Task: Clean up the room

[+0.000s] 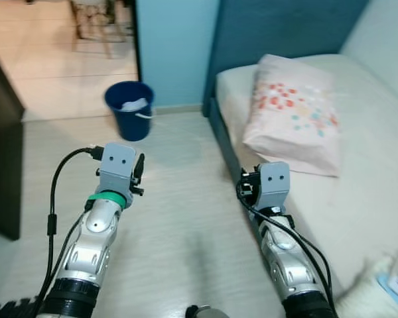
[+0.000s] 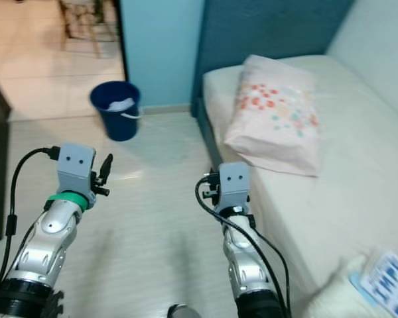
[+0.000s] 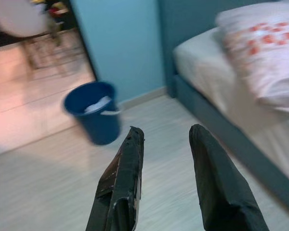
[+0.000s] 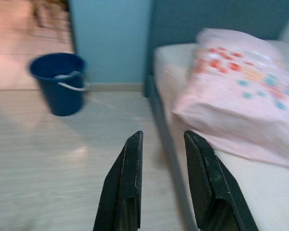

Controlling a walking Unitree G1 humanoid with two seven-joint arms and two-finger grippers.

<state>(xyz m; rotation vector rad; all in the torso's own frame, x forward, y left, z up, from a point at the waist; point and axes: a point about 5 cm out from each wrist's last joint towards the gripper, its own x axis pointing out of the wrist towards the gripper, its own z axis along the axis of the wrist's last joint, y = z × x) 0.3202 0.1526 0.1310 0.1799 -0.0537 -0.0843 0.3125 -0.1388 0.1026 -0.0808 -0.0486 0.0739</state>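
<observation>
Both arms are raised over the pale floor (image 1: 172,218): left claw (image 3: 166,139) parted and empty, right claw (image 4: 161,139) likewise. Blue bucket (image 1: 129,109) stands by the wall; patterned pillow (image 1: 293,112) lies on the bed (image 1: 358,199).

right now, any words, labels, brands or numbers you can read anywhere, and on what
None can be read.
The printed paper at the near corner of the bed carries blue marks, too small and blurred to read.
The pillow bears only red and teal dots, no lettering.
The blue bucket shows no label.
</observation>
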